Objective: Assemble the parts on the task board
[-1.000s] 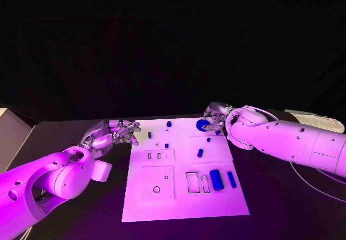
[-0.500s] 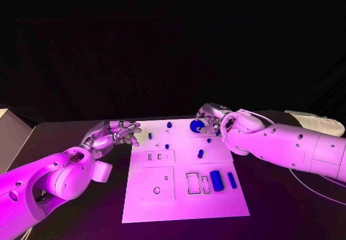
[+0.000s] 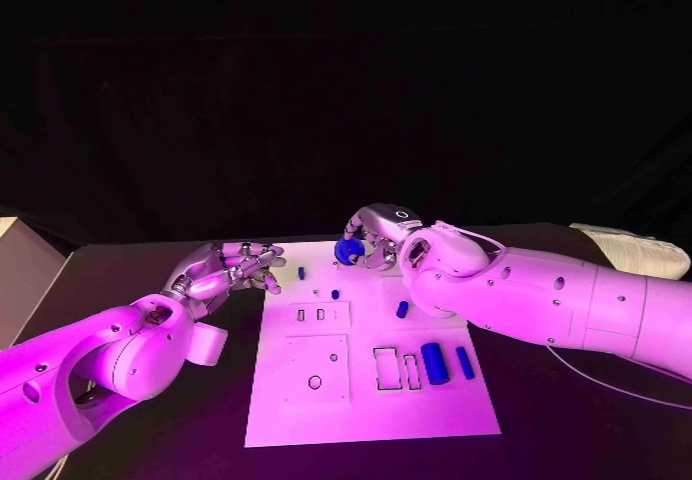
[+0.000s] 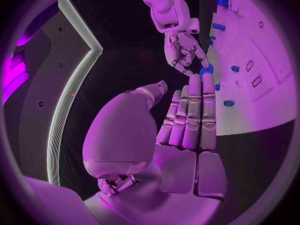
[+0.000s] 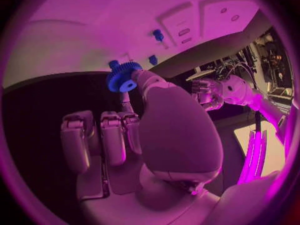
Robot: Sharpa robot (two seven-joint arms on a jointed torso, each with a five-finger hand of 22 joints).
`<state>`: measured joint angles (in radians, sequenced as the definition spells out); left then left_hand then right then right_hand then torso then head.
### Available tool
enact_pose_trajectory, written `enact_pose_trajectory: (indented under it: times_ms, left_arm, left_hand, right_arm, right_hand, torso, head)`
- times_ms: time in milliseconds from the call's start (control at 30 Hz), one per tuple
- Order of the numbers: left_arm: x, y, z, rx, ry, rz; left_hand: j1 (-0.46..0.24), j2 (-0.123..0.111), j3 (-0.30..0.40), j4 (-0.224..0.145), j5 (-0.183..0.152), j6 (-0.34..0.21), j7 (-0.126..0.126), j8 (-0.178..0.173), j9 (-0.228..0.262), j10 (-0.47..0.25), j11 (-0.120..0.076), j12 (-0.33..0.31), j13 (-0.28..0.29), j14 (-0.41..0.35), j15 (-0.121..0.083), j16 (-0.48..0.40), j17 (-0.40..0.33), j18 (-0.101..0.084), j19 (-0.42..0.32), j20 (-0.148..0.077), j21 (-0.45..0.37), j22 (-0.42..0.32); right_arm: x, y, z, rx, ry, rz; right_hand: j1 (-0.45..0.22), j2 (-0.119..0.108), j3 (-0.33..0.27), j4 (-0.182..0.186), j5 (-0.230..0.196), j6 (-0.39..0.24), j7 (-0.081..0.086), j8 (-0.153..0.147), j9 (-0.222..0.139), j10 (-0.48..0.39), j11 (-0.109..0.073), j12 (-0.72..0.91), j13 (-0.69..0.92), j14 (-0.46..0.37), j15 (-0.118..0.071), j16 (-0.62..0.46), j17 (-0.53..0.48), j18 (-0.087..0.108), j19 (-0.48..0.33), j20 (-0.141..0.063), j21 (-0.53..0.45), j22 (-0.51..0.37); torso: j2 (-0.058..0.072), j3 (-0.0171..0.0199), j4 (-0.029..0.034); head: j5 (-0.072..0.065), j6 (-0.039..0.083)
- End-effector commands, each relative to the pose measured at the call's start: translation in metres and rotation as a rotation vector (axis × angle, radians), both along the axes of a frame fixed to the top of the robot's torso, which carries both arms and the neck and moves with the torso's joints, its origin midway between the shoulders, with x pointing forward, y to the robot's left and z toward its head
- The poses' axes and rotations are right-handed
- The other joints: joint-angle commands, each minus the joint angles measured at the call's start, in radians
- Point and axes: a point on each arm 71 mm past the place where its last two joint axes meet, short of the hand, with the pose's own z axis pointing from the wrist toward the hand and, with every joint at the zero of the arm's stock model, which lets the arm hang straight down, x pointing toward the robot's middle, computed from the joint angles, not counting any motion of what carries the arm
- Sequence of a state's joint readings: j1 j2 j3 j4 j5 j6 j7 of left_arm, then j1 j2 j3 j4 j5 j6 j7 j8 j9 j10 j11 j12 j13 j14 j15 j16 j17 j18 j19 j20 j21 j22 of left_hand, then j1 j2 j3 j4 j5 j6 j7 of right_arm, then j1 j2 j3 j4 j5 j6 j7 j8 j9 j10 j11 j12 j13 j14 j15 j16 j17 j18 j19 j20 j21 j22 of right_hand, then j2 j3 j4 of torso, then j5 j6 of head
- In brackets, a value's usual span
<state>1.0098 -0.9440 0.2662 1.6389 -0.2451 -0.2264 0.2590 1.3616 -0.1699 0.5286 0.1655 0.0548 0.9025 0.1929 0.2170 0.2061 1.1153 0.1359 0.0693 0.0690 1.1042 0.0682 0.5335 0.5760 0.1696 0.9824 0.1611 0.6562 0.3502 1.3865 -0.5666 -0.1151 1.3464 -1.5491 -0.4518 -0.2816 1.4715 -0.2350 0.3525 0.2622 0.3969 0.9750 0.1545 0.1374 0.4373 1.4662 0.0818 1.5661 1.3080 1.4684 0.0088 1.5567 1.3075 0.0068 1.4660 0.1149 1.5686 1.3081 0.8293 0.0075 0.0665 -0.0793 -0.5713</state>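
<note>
the right hand (image 3: 372, 232) hangs over the far edge of the white task board (image 3: 433, 410), pinching a blue gear (image 3: 349, 250) between thumb and a finger. in the right wrist view the same gear (image 5: 123, 77) shows its toothed rim and centre hole, held at the fingertips, with the other fingers (image 5: 103, 135) lying side by side and curled in, clear of it. whether the gear touches the board cannot be told.

the left hand (image 3: 231, 267) sits at the board's left edge, near its far left corner, over the black table (image 3: 144, 440). its fingers are bent a little and apart, and they grip nothing; the left wrist view shows the fingers (image 4: 190, 115) laid close together, stretched toward the board, with the thumb off to one side.

on the board, a thick blue cylinder (image 3: 433, 361) and a thinner blue bar (image 3: 463, 361) lie side by side near the right edge, just beside two upright rectangular slots (image 3: 394, 367). a small blue peg (image 3: 401, 309) stands near the middle, and smaller blue pieces (image 3: 333, 294) sit further toward the far edge (too small to tell their shape). a square plate with an oval hole (image 3: 315, 381) occupies the near left part of the board.
</note>
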Motion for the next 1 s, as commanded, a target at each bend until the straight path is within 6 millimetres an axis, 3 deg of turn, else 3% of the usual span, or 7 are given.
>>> enact_pose_trajectory:
  times_ms: [33,133,433,567,1000]
  left_arm:
    - [-0.001,-0.003,0.001,-0.007,-0.006,-0.024]
    - [-0.001,-0.003,0.001,-0.007,-0.006,-0.024]
    - [-0.001,-0.004,0.001,-0.007,-0.006,-0.026]
    - [-0.001,-0.003,0.001,-0.006,-0.005,-0.025]
    - [-0.001,-0.002,0.001,-0.004,-0.005,-0.024]
  left_hand:
    - [-0.006,0.005,0.004,-0.001,0.001,0.001,0.007,-0.004,0.001,-0.002,0.003,-0.004,0.001,-0.007,0.002,0.005,0.001,0.01,-0.005,0.001,0.003,0.001]
    - [-0.006,0.005,0.004,-0.001,0.001,0.001,0.007,-0.004,0.001,-0.002,0.003,-0.004,0.001,-0.007,0.002,0.005,0.001,0.01,-0.005,0.001,0.003,0.001]
    - [-0.006,0.005,0.004,-0.001,0.001,0.001,0.007,-0.004,0.001,-0.002,0.003,-0.004,0.001,-0.007,0.002,0.005,0.001,0.01,-0.005,0.001,0.003,0.001]
    - [-0.008,0.006,0.005,-0.002,0.001,0.001,0.006,-0.003,0.002,-0.002,0.003,-0.004,0.001,-0.009,0.002,0.005,0.003,0.011,-0.009,0.002,0.008,0.004]
    - [-0.008,0.006,0.005,-0.002,0.001,0.001,0.006,-0.003,0.002,-0.002,0.003,-0.004,0.001,-0.009,0.002,0.005,0.003,0.011,-0.009,0.002,0.008,0.004]
  right_arm:
    - [0.0,0.01,-0.002,-0.03,-0.044,0.031]
    - [0.002,0.019,-0.007,-0.039,-0.038,0.039]
    - [0.005,0.03,-0.022,-0.062,-0.007,0.045]
    - [0.006,0.031,-0.025,-0.076,-0.004,0.043]
    - [0.009,0.025,-0.026,-0.104,-0.015,0.019]
  right_hand:
    - [-0.007,-0.007,0.004,0.002,-0.006,0.005,0.0,0.006,0.005,0.105,-0.009,0.005,0.263,0.094,-0.007,0.004,0.224,-0.007,0.105,-0.006,0.002,0.263]
    - [-0.008,-0.007,0.005,0.001,-0.007,0.004,0.0,0.005,0.005,0.105,-0.009,0.005,0.263,0.094,-0.007,0.004,0.224,-0.007,0.105,-0.006,0.002,0.263]
    - [-0.009,-0.008,0.006,0.001,-0.009,0.002,0.0,0.004,0.005,0.105,-0.009,0.005,0.263,0.093,-0.007,0.004,0.223,-0.007,0.105,-0.006,0.002,0.263]
    - [-0.01,-0.009,0.008,0.001,-0.011,0.0,0.001,0.003,0.004,0.105,-0.008,0.005,0.263,0.093,-0.007,0.004,0.222,-0.007,0.105,-0.007,0.002,0.263]
    - [-0.016,-0.013,0.009,0.002,-0.015,-0.003,0.002,0.001,0.003,0.105,-0.008,0.005,0.263,0.093,-0.006,0.004,0.22,-0.007,0.105,-0.006,0.002,0.263]
  torso:
    - [0.002,-0.0002,-0.0004]
    - [0.002,0.0012,-0.0006]
    - [0.005,0.0008,0.0029]
    - [0.005,-0.0007,0.0032]
    - [0.003,0.0007,0.0013]
  head:
    - [0.002,0.002]
    - [0.004,0.002]
    - [0.009,-0.002]
    - [0.009,-0.005]
    - [0.011,-0.006]
